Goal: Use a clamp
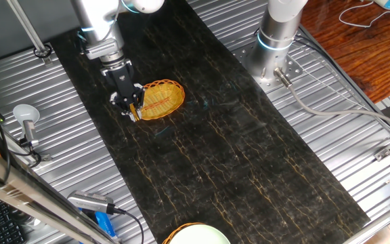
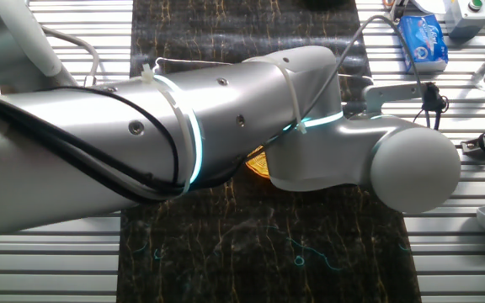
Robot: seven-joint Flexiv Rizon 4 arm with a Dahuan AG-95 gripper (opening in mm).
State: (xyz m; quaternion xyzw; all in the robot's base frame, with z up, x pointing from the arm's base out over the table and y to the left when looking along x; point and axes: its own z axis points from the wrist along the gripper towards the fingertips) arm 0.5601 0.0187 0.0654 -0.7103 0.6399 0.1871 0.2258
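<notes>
In one fixed view my gripper (image 1: 132, 108) points down at the left rim of the round woven basket (image 1: 162, 99) on the dark mat. A small yellow-orange piece, the clamp (image 1: 135, 111), shows between the fingertips, touching or just above the basket's rim. The fingers look closed on it. In the other fixed view my own arm covers the gripper and the clamp; only a sliver of the basket (image 2: 258, 165) shows under it.
A second arm's base (image 1: 276, 41) stands at the back right. A white ladle sits at the left edge. Another basket with a white bowl (image 1: 198, 236) is at the front edge. A blue packet (image 2: 423, 42) lies off the mat.
</notes>
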